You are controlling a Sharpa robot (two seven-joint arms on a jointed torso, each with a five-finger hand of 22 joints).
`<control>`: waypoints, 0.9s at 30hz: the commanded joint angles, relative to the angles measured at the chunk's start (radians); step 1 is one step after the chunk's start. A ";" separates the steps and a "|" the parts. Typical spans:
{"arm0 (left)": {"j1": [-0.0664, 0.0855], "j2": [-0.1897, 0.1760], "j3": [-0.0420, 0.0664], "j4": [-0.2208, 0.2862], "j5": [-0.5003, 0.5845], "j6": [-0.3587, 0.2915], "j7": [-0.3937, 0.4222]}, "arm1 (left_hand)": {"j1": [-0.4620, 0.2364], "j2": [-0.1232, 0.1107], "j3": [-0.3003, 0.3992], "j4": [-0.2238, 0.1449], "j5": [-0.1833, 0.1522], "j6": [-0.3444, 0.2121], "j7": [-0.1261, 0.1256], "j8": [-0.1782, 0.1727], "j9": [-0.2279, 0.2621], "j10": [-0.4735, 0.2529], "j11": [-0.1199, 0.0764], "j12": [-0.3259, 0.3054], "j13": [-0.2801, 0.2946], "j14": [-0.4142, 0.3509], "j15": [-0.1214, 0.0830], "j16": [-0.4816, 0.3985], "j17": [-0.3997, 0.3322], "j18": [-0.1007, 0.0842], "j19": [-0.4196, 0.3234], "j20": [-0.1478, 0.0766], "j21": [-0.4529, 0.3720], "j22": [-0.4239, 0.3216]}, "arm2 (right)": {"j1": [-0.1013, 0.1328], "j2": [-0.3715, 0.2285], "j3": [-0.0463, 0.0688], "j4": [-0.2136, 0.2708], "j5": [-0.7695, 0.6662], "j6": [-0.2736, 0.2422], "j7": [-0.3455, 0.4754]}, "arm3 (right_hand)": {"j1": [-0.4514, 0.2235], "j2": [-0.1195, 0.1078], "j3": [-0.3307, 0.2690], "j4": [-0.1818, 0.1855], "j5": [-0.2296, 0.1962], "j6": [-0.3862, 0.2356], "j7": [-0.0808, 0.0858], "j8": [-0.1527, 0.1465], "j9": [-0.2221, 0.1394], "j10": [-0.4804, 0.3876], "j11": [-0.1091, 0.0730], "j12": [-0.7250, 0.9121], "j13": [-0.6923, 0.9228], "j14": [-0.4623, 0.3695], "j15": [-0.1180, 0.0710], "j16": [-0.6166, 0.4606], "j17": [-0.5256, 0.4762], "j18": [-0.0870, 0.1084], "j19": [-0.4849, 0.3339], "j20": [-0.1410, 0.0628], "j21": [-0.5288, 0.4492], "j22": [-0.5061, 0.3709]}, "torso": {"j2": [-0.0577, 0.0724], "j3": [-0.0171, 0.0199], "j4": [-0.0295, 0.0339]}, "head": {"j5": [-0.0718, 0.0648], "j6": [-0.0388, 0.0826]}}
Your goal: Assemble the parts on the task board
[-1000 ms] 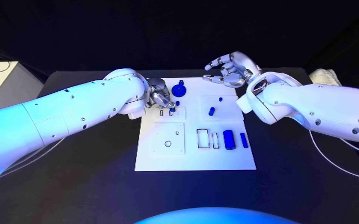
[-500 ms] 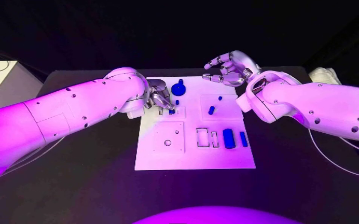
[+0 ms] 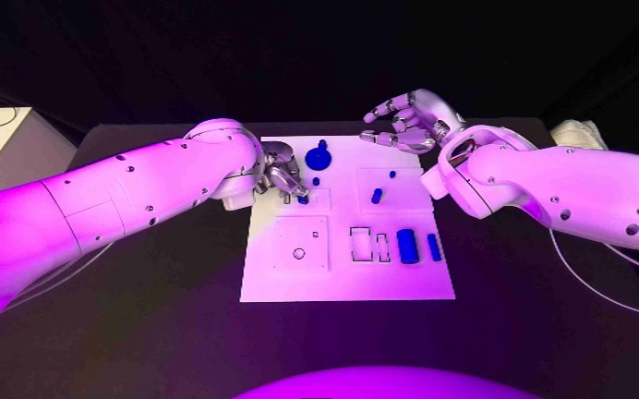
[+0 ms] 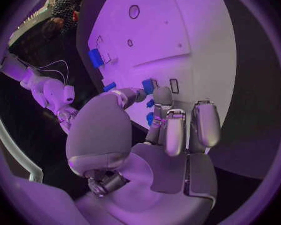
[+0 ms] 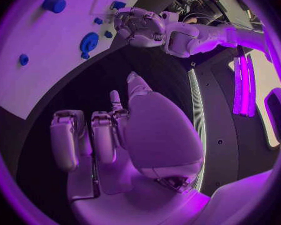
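On the near half of the task board (image 3: 346,279), the part closest to the robot, two long blue bars (image 3: 407,247) lie side by side beside empty outlined slots – sorted, I judge, so each is easy to pick. Farther in, a short blue peg (image 3: 377,197) stands apart near the middle. Beyond it the left robot hand (image 3: 283,175) is bent down over the board's left edge, fingers drawn together on a small blue part (image 4: 148,86); the left wrist view shows the piece pinched at the fingertips, probably being set into a slot there. Just beside that hand sits a round blue knob (image 3: 319,158). Farthest, the right robot hand (image 3: 406,122) hovers off the far right corner, fingers curled loosely and apart, grasping nothing – likely kept clear, well apart from the parts.
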 commanded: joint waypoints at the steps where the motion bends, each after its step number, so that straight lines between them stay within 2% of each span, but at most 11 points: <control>1: 0.000 0.001 0.000 0.000 -0.004 0.007 -0.017 | 0.000 0.008 0.211 -0.220 -0.001 0.004 0.000 0.000 0.002 -0.006 -0.001 -0.002 0.001 0.066 -0.003 -0.001 0.157 -0.016 -0.004 -0.001 -0.001 0.000 | -0.001 0.000 0.000 0.000 -0.002 0.011 0.005 | -0.007 -0.001 0.005 0.000 -0.003 0.002 0.004 0.002 -0.001 -0.005 0.000 -0.001 0.150 0.097 0.002 -0.004 0.220 0.014 0.067 0.004 -0.005 0.211 | 0.000 -0.0003 -0.0005 | 0.000 0.000; 27: 0.000 -0.004 0.001 0.007 -0.001 -0.017 -0.023 | 0.001 0.010 0.211 -0.220 -0.002 0.005 0.000 0.000 0.002 -0.004 0.000 0.000 0.005 0.066 -0.003 -0.001 0.158 -0.016 -0.003 -0.001 0.000 0.002 | -0.001 0.000 0.000 -0.001 -0.002 0.012 0.004 | -0.011 0.001 0.006 -0.001 -0.004 0.002 0.004 0.002 -0.001 -0.005 -0.001 -0.001 0.150 0.097 0.002 -0.004 0.220 0.014 0.067 0.004 -0.004 0.212 | 0.000 0.0005 -0.0001 | -0.001 -0.003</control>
